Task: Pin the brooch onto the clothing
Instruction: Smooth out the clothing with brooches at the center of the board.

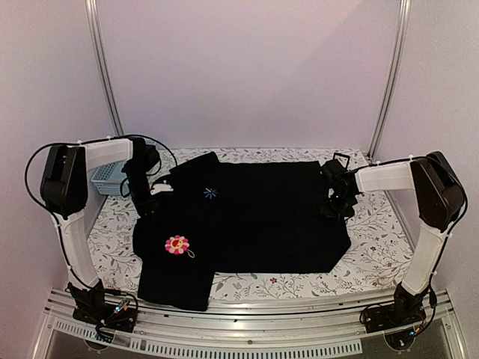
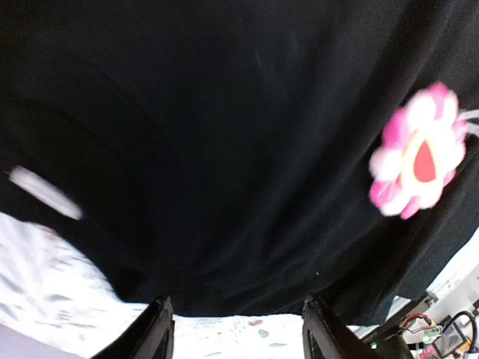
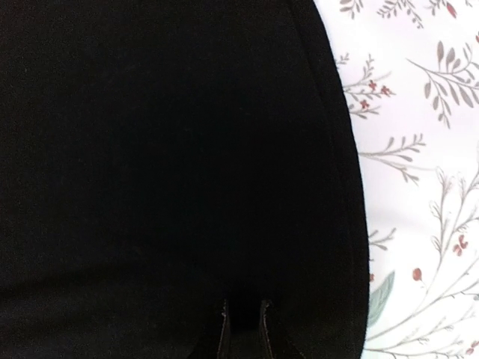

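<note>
Looking down from behind over the whole table (image 1: 374, 250). Hovering close from both wrists, sharing the shirt (image 1: 262, 217).

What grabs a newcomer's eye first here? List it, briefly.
The pink flower brooch stands out, sitting on the black shirt toward its near left side. The shirt covers most of the floral tablecloth, and a small blue emblem shows on it beyond the brooch.

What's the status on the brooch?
Left hand open, empty, above shirt. Right hand nearly shut over shirt edge. Brooch lies on shirt, clear of both hands. Nothing blocking.
</note>
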Action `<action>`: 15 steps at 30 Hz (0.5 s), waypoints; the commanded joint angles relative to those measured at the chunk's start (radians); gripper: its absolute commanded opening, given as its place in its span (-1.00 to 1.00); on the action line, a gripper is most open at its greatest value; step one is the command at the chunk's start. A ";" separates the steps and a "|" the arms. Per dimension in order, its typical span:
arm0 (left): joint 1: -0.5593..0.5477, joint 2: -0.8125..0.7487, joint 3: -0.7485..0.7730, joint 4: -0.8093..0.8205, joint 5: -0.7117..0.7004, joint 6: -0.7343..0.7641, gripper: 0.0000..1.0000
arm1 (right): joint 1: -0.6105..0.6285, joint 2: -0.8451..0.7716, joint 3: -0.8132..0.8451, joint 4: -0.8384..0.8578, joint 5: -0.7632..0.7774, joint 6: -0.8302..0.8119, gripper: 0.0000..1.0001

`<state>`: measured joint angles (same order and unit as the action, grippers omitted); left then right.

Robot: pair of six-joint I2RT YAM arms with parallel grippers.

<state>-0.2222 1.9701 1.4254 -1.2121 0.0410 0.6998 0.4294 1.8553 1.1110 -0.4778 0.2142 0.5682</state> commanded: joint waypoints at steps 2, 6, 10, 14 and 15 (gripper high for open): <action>-0.001 0.186 0.600 -0.070 0.225 -0.131 0.22 | -0.018 -0.036 0.197 -0.161 0.017 -0.078 -0.65; 0.022 0.412 0.946 0.098 0.123 -0.351 0.25 | -0.041 0.024 0.310 -0.165 0.038 -0.093 -0.64; 0.033 0.561 1.100 0.218 0.007 -0.447 0.30 | -0.050 0.088 0.377 -0.168 0.032 -0.111 -0.63; 0.032 0.612 1.061 0.426 -0.073 -0.499 0.25 | -0.049 0.138 0.401 -0.168 -0.003 -0.115 -0.64; 0.034 0.630 1.063 0.458 -0.097 -0.509 0.19 | -0.049 0.145 0.403 -0.166 -0.013 -0.112 -0.64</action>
<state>-0.1963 2.5385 2.5004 -0.9367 0.0566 0.2935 0.3813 1.9419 1.4986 -0.6075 0.2295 0.4686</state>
